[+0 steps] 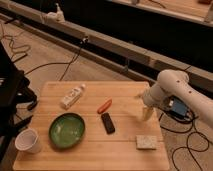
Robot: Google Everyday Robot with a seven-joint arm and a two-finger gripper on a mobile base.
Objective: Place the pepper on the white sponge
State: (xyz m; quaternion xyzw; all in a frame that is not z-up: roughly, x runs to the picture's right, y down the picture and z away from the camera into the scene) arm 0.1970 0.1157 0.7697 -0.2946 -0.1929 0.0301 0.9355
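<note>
The small red-orange pepper [104, 106] lies on the wooden table [90, 152] near its middle, just above the dark flat block [107, 123]. The white sponge [146, 142] lies flat near the table's front right corner. My gripper [146, 113] hangs from the white arm [172, 87] over the table's right edge, above the sponge and to the right of the pepper, well apart from both. It holds nothing that I can see.
A green bowl [66, 130] sits at the front left, with a white cup [27, 141] beside it at the corner. A white bottle [72, 96] lies on its side at the back left. Cables run over the floor around the table.
</note>
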